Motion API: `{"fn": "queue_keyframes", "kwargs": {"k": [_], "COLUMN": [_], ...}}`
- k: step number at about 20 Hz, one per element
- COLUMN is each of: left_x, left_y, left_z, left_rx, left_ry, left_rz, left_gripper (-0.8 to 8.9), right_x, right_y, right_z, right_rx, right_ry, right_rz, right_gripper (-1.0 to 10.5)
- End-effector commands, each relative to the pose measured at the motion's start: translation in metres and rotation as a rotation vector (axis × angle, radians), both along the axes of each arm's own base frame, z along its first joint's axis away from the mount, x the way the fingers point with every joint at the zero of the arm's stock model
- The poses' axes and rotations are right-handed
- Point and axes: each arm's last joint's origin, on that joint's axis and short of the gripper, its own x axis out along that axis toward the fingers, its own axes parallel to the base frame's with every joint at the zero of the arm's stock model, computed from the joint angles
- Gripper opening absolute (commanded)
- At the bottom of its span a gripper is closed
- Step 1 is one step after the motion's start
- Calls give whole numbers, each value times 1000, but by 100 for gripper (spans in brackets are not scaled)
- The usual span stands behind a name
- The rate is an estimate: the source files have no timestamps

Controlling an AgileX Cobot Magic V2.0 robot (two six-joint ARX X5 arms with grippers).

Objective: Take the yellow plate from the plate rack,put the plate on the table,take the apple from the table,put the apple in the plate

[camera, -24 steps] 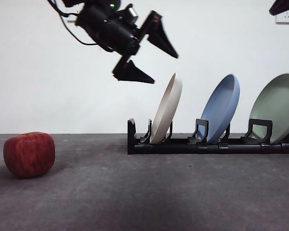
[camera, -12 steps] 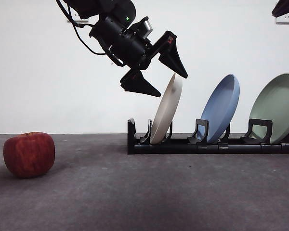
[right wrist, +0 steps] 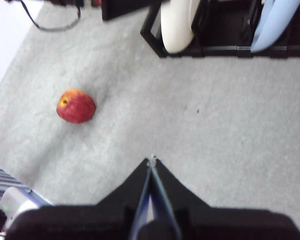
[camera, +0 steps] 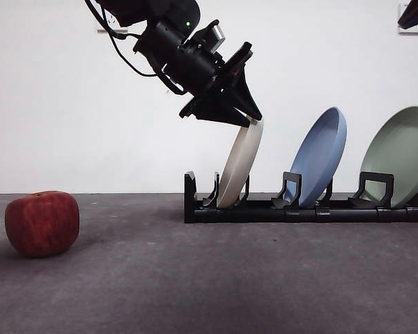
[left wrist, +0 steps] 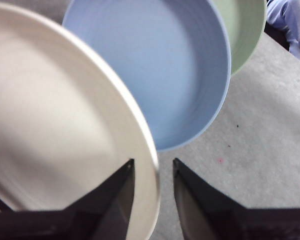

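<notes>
My left claw (camera: 245, 120) is right at the top rim of the wide, shallow, cream off-white plate (camera: 241, 161), coming in from high on the left side of the front view, and its two black jaws sit either side of that rim. In my left wrist view the rim of the cream plate (left wrist: 65, 125) runs straight into the narrow gap between the jaws of my left claw (left wrist: 153, 167), one jaw on the plate's face, the other behind its edge, so I am grasping the plate at its upper rim. The plate is in the first slot of the long, low black plastic rack (camera: 292, 205), leaning to the right between a pair of upright prongs, bottom edge down in the rack. Next slot along, the round blue plate (camera: 320, 156) leans the same way, and beyond it the round pale green plate (camera: 400, 154) stands at the right end. The round red apple (camera: 42, 223) with darker streaks sits on the flat dark grey table (camera: 209, 285), well apart from the rack, out to the left. My right claw (right wrist: 151, 161) waits high above the table with its jaws clenched together on nothing, looking down on the apple (right wrist: 76, 105) and the near end of the rack (right wrist: 210, 47).
</notes>
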Motion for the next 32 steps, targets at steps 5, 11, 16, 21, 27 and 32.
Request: {"fn": "queue_keyframes", "kwargs": {"k": [5, 11, 16, 21, 27, 32], "left_x": [1, 5, 10, -4, -71, -132], "left_y": [-6, -5, 4, 11, 17, 20], "left_z": [-7, 0, 47, 104, 155, 172], "left_rx": [3, -43, -110, -174, -64, 87], "left_ry": [-14, -53, -113, -147, -193, -141], "left_rz": [-18, -17, 4, -64, -145, -255], "left_gripper": [-13, -13, -13, -12, -8, -8], "right_x": [0, 0, 0, 0, 0, 0], "right_y": [0, 0, 0, 0, 0, 1], "right_z": [1, 1, 1, 1, 1, 1], "right_rx": [-11, -13, -13, -13, -13, -12], "right_ry": [-16, -21, -20, -19, -20, -17], "right_rz": [18, 21, 20, 20, 20, 21], "right_gripper": [-1, -1, -1, -1, -1, -1]}}
